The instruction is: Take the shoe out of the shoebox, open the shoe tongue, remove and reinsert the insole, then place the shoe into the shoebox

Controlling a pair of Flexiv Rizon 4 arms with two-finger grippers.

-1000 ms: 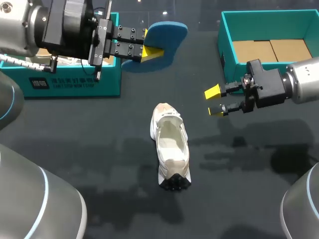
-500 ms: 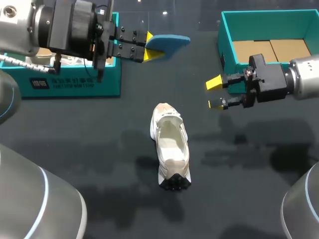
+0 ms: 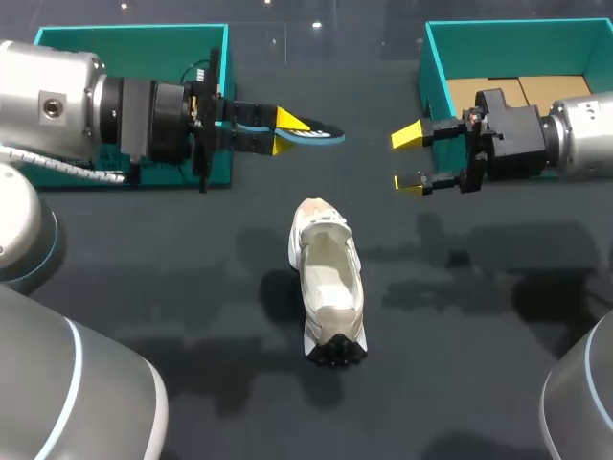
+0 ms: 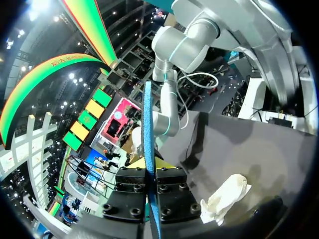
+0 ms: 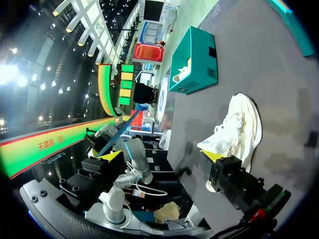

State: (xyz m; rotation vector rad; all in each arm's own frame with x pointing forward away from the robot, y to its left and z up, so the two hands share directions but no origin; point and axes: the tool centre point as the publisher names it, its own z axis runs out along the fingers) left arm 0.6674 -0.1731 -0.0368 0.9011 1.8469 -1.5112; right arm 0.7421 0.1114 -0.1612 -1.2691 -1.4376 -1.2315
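Note:
The white and beige shoe [image 3: 329, 283] lies on the dark table at the centre, opening upward. Past its toe, my left gripper [image 3: 285, 132] is shut on the blue insole [image 3: 321, 135], which it holds edge-on above the table. In the left wrist view the insole [image 4: 147, 129] stands as a thin blue blade between the fingers of the left gripper [image 4: 150, 163], with the shoe [image 4: 227, 196] beside and below. My right gripper [image 3: 410, 159] hangs open and empty to the right of the insole. The right wrist view shows the right gripper [image 5: 162, 157] with the shoe [image 5: 239, 124] ahead of it.
The open teal shoebox [image 3: 433, 77] with a cardboard floor stands at the back right, just behind my right gripper. A second teal box [image 3: 134, 32] sits at the back left behind my left arm, also seen as the box [image 5: 192, 62] beyond the shoe.
My left gripper turned the insole from flat-on to edge-on and brought it down toward the middle. My right gripper moved slightly back, toward the shoebox, still open.

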